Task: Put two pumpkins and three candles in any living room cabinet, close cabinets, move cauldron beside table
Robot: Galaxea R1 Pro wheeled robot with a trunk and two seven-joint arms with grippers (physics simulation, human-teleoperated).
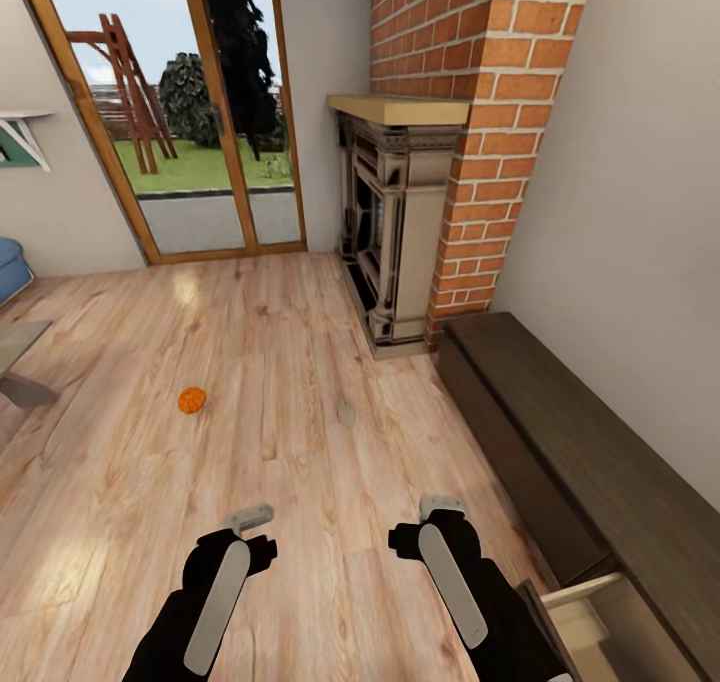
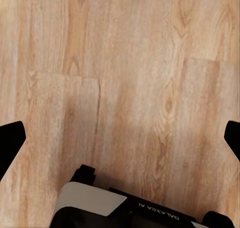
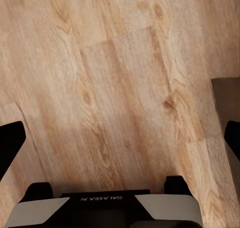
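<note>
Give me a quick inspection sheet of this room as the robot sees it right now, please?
Surface: light wooden plank floor, bare around the arms.
Job's things: one small round orange pumpkin lies on the floor, ahead and left of the arms; long low dark-brown wooden cabinet stands along the right wall, with one drawer pulled open, pale inside.
Clutter: a faint grey mark on the floor, too small to identify.
Grippers: left gripper open, empty, over the floor; right gripper open, empty.
Cables: nothing seen.
Surroundings: red brick chimney with fireplace, wood-framed glass door onto a garden, corner of a grey low table at left.
</note>
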